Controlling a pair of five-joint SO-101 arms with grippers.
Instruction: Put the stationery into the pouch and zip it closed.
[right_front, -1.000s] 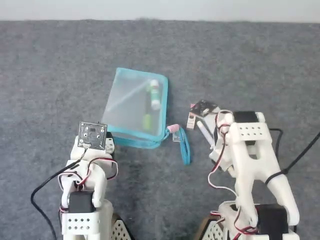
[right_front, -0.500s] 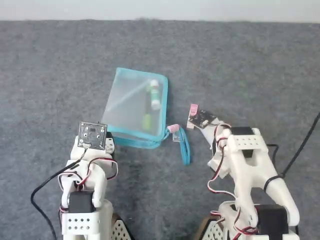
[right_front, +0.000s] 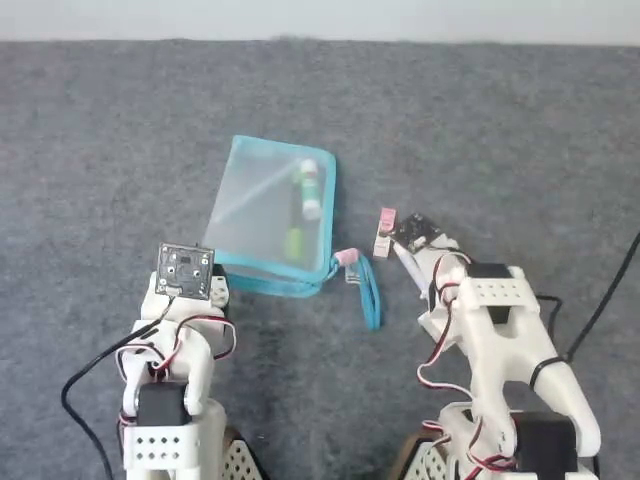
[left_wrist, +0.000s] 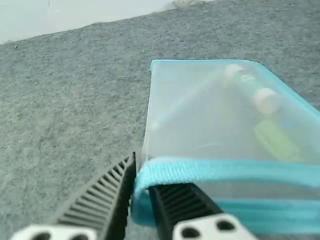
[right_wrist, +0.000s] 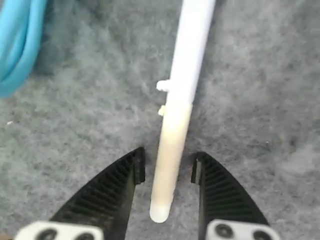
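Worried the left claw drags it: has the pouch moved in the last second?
No. In the high view the pouch keeps its spot relative to the far edge of the grey mat.

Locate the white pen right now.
The white pen lies on the grey carpet on the right side of the high view, inside the open right pincer, just right of the pouch and its blue strap.

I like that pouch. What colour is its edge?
Light blue trim on the pouch, clearest in the left wrist view.

No print on the pouch (right_front: 262, 215) or elsewhere can be read.
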